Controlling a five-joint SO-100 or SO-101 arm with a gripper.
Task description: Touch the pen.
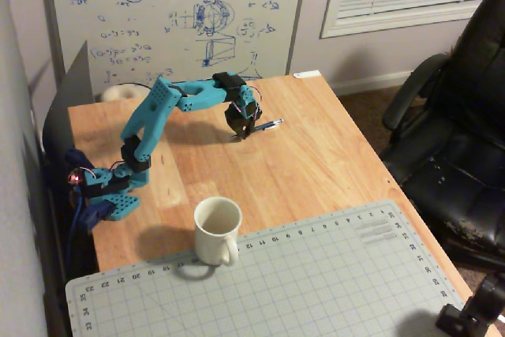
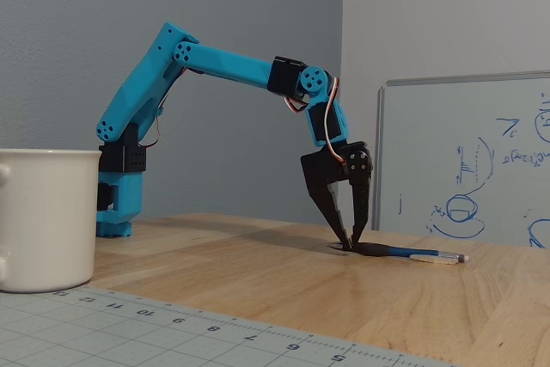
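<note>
One arm: a teal printed arm [image 1: 154, 120] stands on a wooden table [image 1: 316, 155], its base near the table's left edge in the overhead view, and reaches over to the gripper [image 1: 241, 136].
Gripper state: the fixed view shows the gripper [image 2: 350, 245] pointing straight down with its two dark fingers drawn to a narrow gap, tips at the tabletop [image 2: 258, 264]; whether they pinch anything cannot be told.
Pen: the pen [image 2: 404, 253] lies flat on the wood, its dark end right at the fingertips and its pale tip pointing away to the right in the fixed view; in the overhead view the pen [image 1: 268, 125] runs out to the right of the gripper.
Contact: the tips seem to meet the pen's dark end, though the exact touch is too small to confirm.
Room near the gripper: bare wood lies on every side of it; the table's far edge and right edge are both well apart from it in the overhead view.
Mug: a white mug [image 1: 217, 230] stands upright well apart from the gripper, toward the camera, at the border of the cutting mat [image 1: 316, 282].
Beyond the far edge: a whiteboard [image 1: 173, 13] stands behind the table.
Beyond the right edge: a black office chair [image 1: 454, 132].
Writing: the mat's border carries ruler numbers, with 5 to 12 legible in the fixed view; the whiteboard has blue sketches and formulas too faint to read.
</note>
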